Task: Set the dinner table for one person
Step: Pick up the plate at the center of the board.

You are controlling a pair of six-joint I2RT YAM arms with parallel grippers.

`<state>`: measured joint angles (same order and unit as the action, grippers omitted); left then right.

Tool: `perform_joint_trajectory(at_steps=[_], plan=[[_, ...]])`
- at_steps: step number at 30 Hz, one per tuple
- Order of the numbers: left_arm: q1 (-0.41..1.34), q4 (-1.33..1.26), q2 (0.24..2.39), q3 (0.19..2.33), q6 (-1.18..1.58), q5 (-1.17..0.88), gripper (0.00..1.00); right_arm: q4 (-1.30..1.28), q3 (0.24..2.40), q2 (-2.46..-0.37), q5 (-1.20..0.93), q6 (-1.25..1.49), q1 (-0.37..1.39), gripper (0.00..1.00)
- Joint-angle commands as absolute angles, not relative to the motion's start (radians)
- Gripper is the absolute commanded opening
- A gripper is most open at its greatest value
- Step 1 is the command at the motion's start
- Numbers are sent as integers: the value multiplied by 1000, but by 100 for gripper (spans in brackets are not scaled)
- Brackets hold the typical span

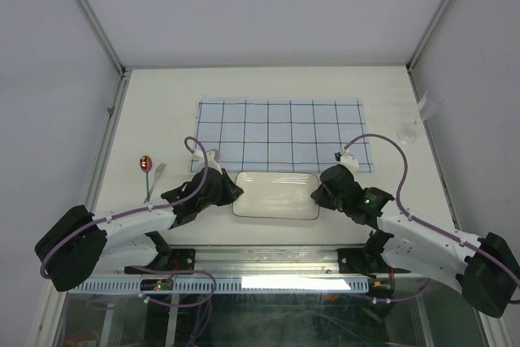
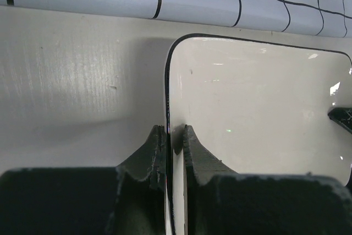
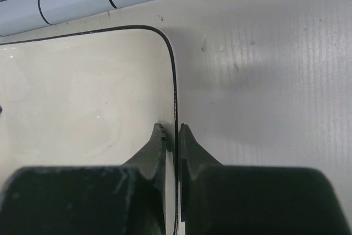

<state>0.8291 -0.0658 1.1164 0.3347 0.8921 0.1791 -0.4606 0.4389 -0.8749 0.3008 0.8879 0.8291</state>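
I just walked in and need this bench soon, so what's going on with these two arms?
Both arms are handling one white plate. The left tool is shut on the rim of its left short edge, and the right tool is shut on the opposite rim. The plate is at the near side of the table, just in front of the blue checked cloth, not on it. Whether it is lifted or resting cannot be told. A clear glass stands off to the right.
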Motion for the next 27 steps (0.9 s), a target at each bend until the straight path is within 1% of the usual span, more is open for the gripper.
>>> perform_joint_trajectory(at_steps=[1, 15, 27], plan=[[846, -184, 1124, 432, 792, 171, 0, -369, 513, -910, 346, 816, 835, 0], [842, -234, 1213, 501, 733, 181, 0, -323, 555, -980, 356, 772, 809, 0], [819, -228, 1218, 558, 682, 199, 0, -288, 588, -1025, 356, 729, 775, 0]])
